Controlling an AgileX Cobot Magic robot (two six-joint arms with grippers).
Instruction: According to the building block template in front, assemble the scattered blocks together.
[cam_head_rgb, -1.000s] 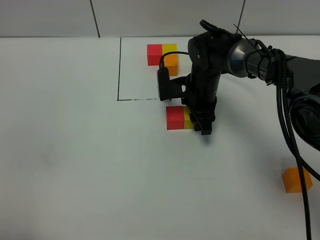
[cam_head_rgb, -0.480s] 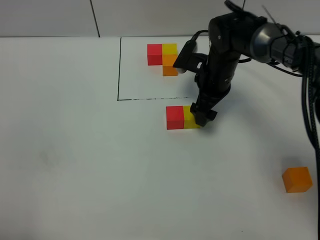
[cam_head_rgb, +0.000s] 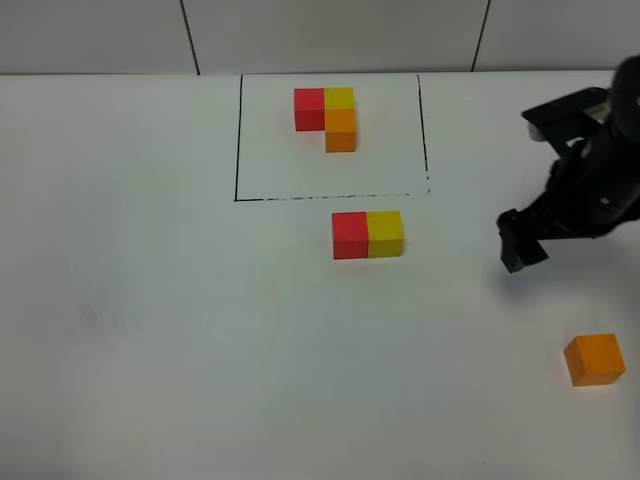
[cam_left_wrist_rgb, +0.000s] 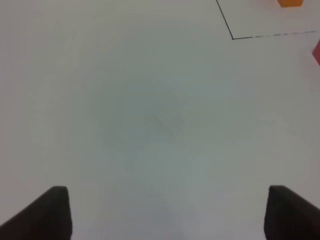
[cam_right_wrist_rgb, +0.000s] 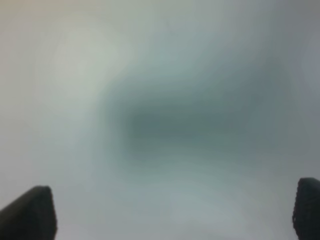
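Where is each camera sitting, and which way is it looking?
High camera: above the table, looking down on template and loose blocks; right gripper shows.
Left wrist: on the left arm, facing the table; left gripper tips show.
Right wrist: on the right arm, facing blurry table; its tips show.
Shared: high and left wrist views both show the black line corner.

Right wrist view all blur, red block (cam_left_wrist_rgb: 317, 52) cut by edge

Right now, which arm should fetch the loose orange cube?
Right. The open, empty right gripper hangs near the loose orange cube on that side; the left gripper is outside the high view.
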